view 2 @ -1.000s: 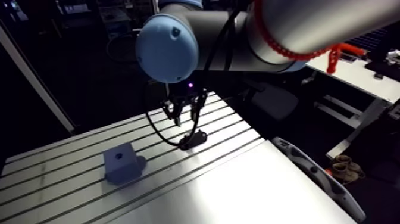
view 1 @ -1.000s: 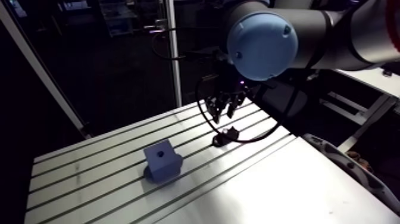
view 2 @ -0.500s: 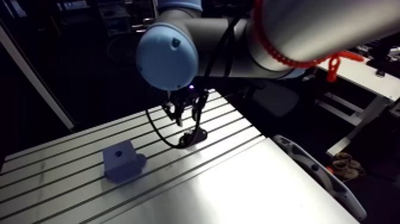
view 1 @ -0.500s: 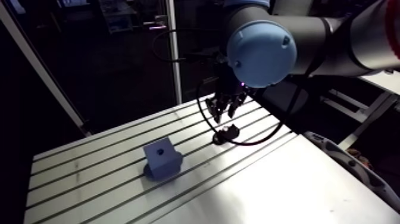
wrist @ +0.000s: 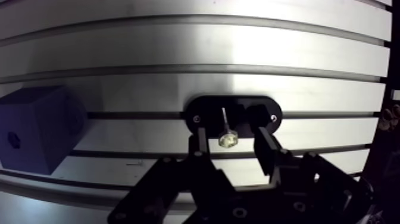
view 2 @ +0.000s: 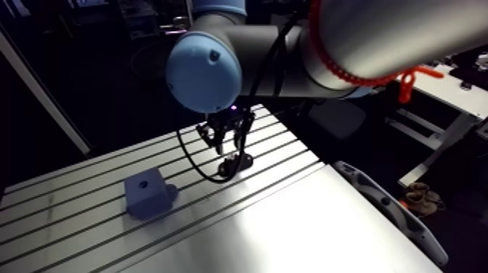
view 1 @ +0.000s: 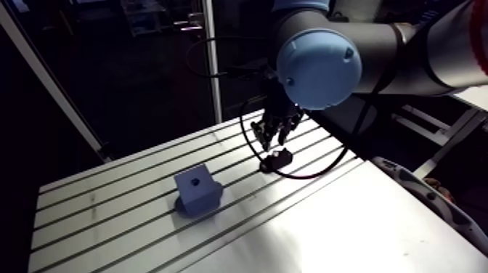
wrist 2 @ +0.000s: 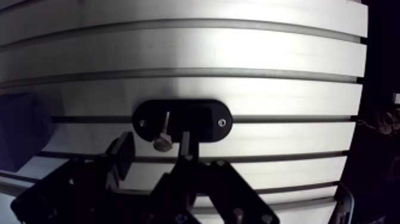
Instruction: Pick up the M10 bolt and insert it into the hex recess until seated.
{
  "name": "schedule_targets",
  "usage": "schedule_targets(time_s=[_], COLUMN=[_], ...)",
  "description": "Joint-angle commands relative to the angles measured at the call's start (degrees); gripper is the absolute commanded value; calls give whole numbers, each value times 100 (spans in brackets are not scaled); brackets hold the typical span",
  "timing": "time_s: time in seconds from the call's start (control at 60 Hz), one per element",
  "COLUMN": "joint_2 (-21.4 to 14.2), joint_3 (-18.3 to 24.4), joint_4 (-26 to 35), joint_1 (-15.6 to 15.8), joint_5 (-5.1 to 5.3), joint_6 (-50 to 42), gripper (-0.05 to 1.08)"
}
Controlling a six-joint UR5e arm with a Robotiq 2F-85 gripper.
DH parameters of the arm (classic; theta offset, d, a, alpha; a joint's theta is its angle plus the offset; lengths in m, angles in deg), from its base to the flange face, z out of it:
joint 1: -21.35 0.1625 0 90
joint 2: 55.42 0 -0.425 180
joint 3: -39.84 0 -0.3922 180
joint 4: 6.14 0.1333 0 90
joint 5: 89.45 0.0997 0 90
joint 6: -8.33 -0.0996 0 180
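The M10 bolt stands upright in a black oval holder, hex head up and shank down. My gripper hangs just above it, open, with one finger on each side of the bolt head and a gap to both. The blue block with the dark hex recess in its upper face sits on the slotted table to the holder's left in the arm view. In the wrist view the block lies off to the side of the gripper. In the arm view the gripper hovers over the holder.
The slotted aluminium table stretches between the block and the holder. Its right edge falls away close behind the holder. A black cable loop hangs beside the gripper. An upright frame post stands behind the table.
The gripper has come down closer to the bolt and holder. The view has shifted slightly with the arm. The block and the holder stay put.
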Motion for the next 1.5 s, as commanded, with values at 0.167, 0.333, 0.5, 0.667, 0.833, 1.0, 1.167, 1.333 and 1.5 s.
schedule_targets(time_s=[0.167,0.333,0.5,0.667,0.833,1.0,1.167,1.333,1.5], joint_2=[24,68,87,104,122,122,148,148,148], joint_3=[3,2,11,11,2,2,-23,-33,-33], joint_4=[-5,-5,-14,-72,-119,-119,-119,-119,-112], joint_1=[0,0,0,0,9,16,26,26,26], joint_5=[-8,-59,-141,-141,-150,-141,-141,-141,-141], joint_6=[-11,-10,-11,7,7,7,-2,-2,-9], gripper=[49,49,49,49,49,49,49,49,50])
